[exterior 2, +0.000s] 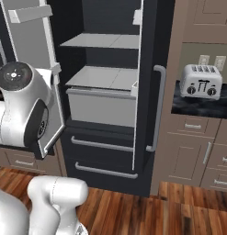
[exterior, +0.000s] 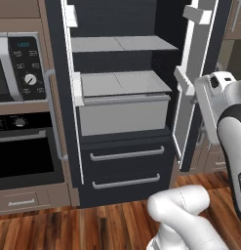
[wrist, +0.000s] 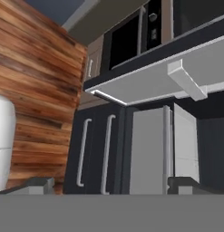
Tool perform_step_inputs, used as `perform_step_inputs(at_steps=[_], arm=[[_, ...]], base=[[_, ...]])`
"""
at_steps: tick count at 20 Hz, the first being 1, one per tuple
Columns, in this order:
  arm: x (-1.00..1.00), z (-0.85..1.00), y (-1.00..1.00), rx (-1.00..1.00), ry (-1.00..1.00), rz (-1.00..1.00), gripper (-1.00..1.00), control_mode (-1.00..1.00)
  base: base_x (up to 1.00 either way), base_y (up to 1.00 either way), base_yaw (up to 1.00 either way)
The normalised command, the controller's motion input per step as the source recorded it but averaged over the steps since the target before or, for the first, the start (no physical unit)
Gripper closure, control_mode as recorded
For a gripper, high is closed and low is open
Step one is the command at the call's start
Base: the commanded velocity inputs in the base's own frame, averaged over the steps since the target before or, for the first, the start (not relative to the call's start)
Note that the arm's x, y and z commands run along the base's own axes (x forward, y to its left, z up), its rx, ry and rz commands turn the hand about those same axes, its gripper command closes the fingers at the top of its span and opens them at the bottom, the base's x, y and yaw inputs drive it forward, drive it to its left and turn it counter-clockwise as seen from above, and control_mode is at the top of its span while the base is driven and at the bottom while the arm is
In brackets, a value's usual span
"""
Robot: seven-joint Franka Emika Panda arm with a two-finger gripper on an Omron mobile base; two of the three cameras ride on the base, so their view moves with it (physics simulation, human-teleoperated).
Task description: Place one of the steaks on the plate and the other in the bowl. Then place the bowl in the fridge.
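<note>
Your tall dark charcoal fridge [exterior: 122, 122] stands with both upper doors swung open, exposing pale grey-white shelves [exterior: 119, 83] and a grey bin beneath them. Its two lower drawers [exterior: 127, 168] with silver bar handles are closed. Your hand [wrist: 111, 183] is released, fingertips [wrist: 38, 185] spread wide with nothing between them; in the rolled hand view it faces the drawers and bin. A built-in oven and microwave [exterior: 19, 97] sit left of the fridge. A silver four-slot toaster [exterior 2: 201, 81] rests on the dark worktop [exterior 2: 197, 105] to the right. Wooden plank floor [exterior 2: 147, 211] lies below.
</note>
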Motion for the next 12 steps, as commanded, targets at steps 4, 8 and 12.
perform_step_inputs(at_steps=[4, 8, 12], arm=[[0.02, -0.14, 0.0, 0.0, -0.01, 0.06, -1.0, -1.0], [0.0, 0.0, 0.0, 0.0, 0.0, 0.0, -1.0, 1.0], [0.0, 0.0, 0.0, 0.0, 0.0, 0.0, -1.0, 1.0]], base=[[0.0, 0.0, 0.0], [-0.43, 0.0, 0.06], [-1.0, 0.0, 0.18]])
